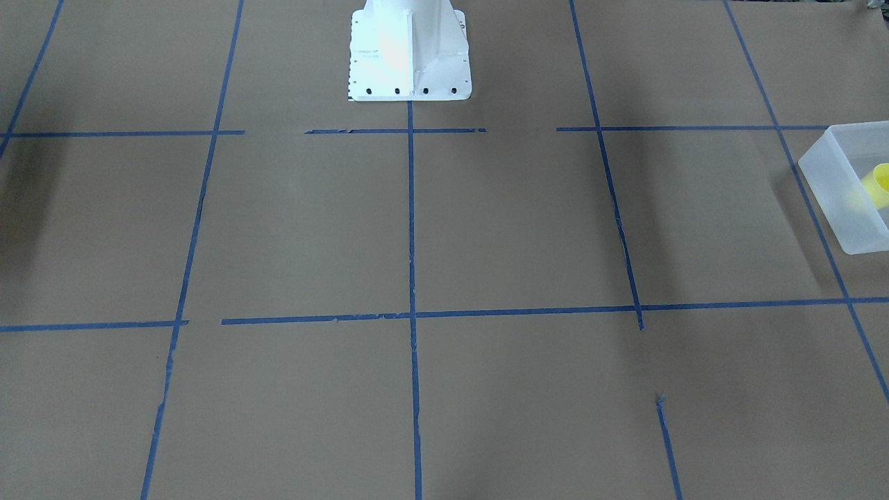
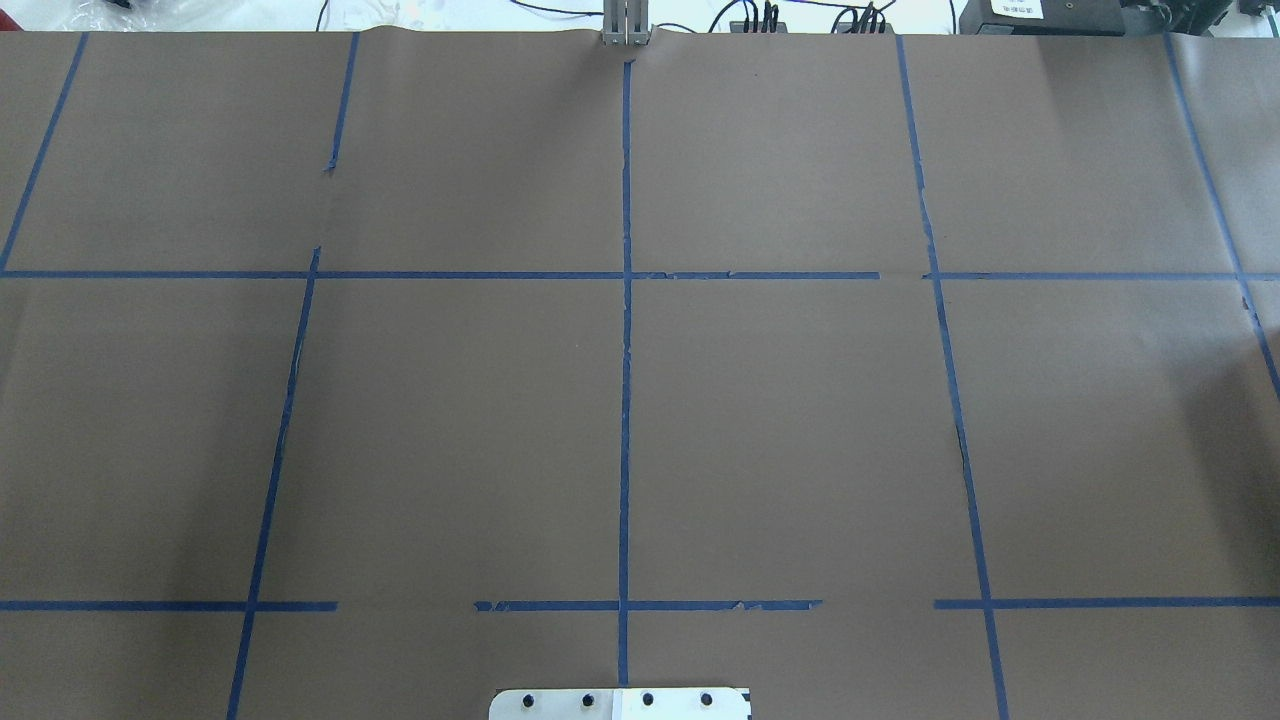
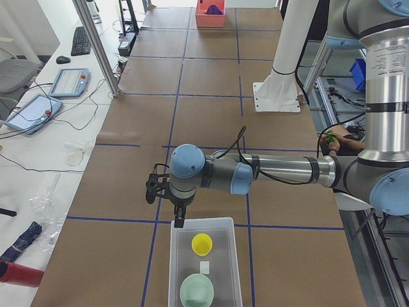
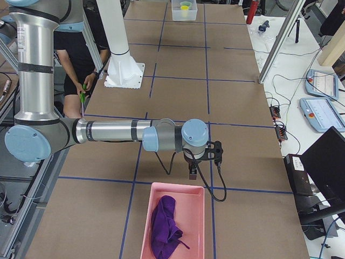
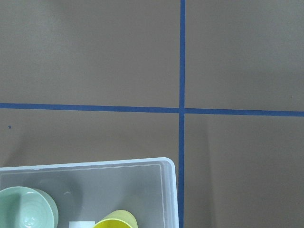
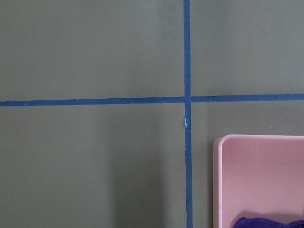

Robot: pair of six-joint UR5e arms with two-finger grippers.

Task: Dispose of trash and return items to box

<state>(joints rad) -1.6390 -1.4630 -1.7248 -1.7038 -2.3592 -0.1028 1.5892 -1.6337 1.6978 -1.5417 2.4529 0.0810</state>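
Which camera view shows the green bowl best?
Exterior left: the green bowl sits almost whole inside the box. The left wrist view cuts it at the edge; elsewhere it cannot be made out.

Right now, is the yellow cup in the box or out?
In. The exterior left view shows the yellow cup inside the box walls, next to the green bowl.

Cropped at front-facing view's right edge: translucent frosted-white rectangular plastic bin (image 1: 830, 187), small yellow plastic tumbler cup (image 1: 879, 182) inside.
Cropped at left wrist view's bottom: round pale mint-green bowl (image 5: 26, 213); small flat white piece (image 5: 81, 224), unidentifiable.
Cropped at right wrist view's lower right corner: pink rectangular plastic tray (image 6: 256, 175), purple cloth (image 6: 266, 222).
Seen in side views only, jaws open: left gripper (image 3: 178, 220), right gripper (image 4: 192, 174).
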